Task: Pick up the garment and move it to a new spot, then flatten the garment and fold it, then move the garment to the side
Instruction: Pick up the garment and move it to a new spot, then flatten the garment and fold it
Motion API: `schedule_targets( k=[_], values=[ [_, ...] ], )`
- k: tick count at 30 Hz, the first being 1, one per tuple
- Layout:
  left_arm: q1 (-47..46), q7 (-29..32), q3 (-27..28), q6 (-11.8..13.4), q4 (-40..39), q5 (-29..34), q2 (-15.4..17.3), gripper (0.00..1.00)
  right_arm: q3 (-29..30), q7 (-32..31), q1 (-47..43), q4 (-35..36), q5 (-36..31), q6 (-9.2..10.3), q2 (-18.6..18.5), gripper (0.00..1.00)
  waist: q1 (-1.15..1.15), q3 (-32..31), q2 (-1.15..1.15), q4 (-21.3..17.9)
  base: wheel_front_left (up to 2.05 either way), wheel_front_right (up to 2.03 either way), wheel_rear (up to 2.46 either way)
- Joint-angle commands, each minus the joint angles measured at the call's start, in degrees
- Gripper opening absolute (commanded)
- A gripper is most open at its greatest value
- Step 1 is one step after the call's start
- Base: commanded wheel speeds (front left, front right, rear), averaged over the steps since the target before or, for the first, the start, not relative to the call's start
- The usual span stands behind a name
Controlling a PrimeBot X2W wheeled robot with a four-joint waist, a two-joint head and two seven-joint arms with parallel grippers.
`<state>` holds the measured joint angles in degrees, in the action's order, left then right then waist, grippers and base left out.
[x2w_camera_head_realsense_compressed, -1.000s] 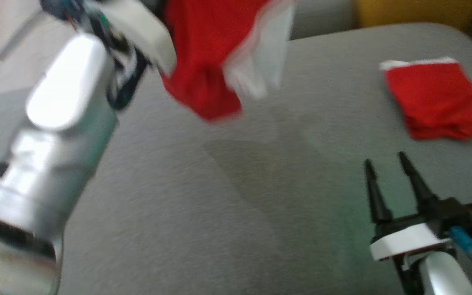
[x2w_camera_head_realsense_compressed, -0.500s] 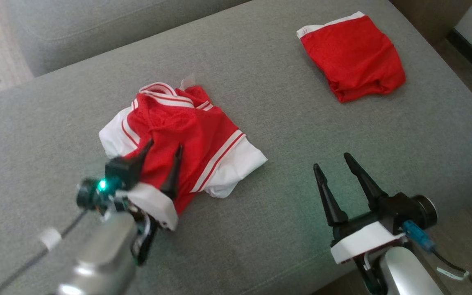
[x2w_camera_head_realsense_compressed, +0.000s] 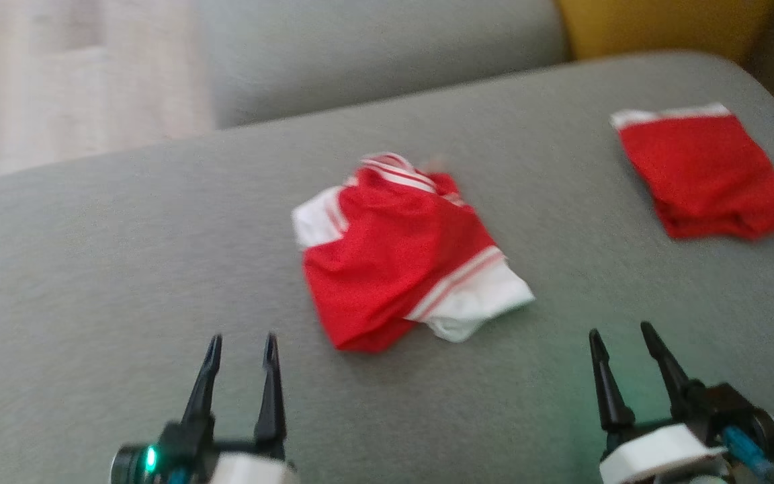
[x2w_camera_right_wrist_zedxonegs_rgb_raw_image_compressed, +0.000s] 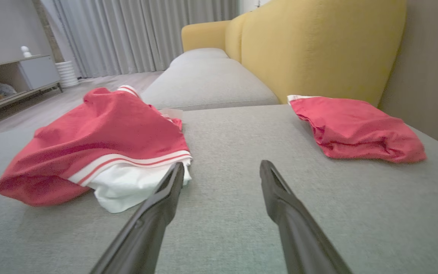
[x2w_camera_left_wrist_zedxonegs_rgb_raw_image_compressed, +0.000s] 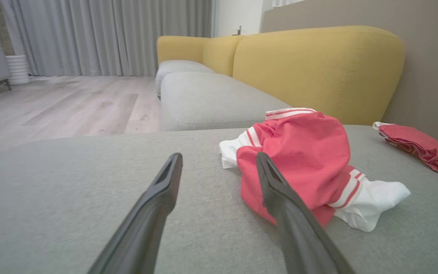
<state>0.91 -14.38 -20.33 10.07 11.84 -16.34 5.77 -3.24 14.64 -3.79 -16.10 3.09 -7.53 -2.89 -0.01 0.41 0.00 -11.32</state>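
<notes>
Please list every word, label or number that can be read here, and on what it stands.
None. The crumpled red and white jersey, the folded red garment and the grey sofa cushion show no readable text; the jersey's small pale tag is too small to read.

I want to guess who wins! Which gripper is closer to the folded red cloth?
Right. The right gripper, jaws open, lies short of the folded red cloth; the left gripper is far to its left, beyond the crumpled jersey.

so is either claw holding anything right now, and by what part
Nothing is held: the left claw and right claw are both open, short of the garment.
</notes>
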Motion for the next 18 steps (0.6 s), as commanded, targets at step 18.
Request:
schedule_targets(
  k=[18],
  values=[
    [9.0, -0.6, 7.6, -2.8, -6.2, 7.0, -2.9, 1.00, 1.2, 0.4, -4.6, 3.0, 2.9, 0.04, 0.0, 1.00, 0.01, -9.0, 0.00, 11.4, 0.00, 0.00, 0.00]
  ],
)
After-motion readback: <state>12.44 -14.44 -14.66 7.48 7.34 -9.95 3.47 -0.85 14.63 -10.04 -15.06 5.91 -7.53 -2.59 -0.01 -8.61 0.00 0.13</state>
